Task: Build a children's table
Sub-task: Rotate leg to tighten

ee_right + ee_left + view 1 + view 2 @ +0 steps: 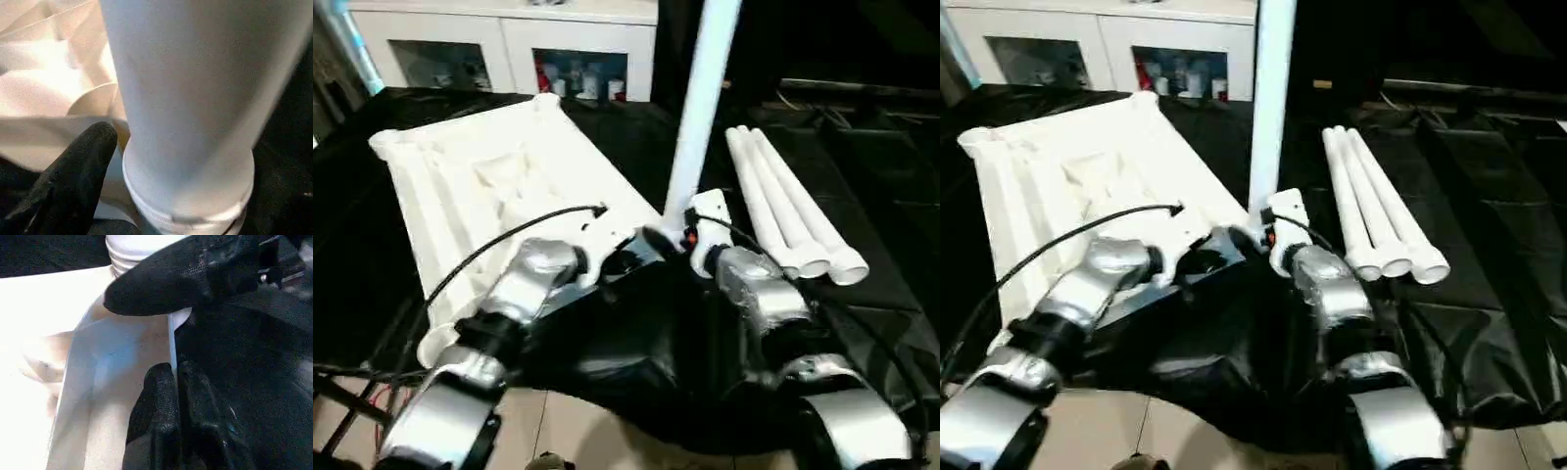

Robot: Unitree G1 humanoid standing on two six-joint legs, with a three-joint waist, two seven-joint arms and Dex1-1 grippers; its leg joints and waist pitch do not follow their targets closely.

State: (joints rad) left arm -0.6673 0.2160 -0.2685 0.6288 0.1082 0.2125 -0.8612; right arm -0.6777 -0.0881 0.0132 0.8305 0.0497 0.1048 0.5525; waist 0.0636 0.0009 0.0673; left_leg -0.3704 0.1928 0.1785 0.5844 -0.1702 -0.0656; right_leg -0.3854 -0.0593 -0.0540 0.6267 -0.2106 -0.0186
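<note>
Upright leg (703, 108) seemingly between grippers.

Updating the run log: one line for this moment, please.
leg upright in tabletop corner socket | three spare legs lying right | left gripper shut on tabletop rim | right gripper around leg base

One tabletop (489, 186), one upright leg (700, 117), three lying legs (788, 211).

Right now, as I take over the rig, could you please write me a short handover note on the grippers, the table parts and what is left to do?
Left gripper: shut, pinching the edge of the tabletop beside the near corner socket.
Right gripper: at the foot of the upright leg; whether it grips, cannot tell.
Tabletop lies underside up on the black sheet.
Done: one leg stands in that corner socket.
Left: three legs lie side by side to the right, to be fitted.
</note>
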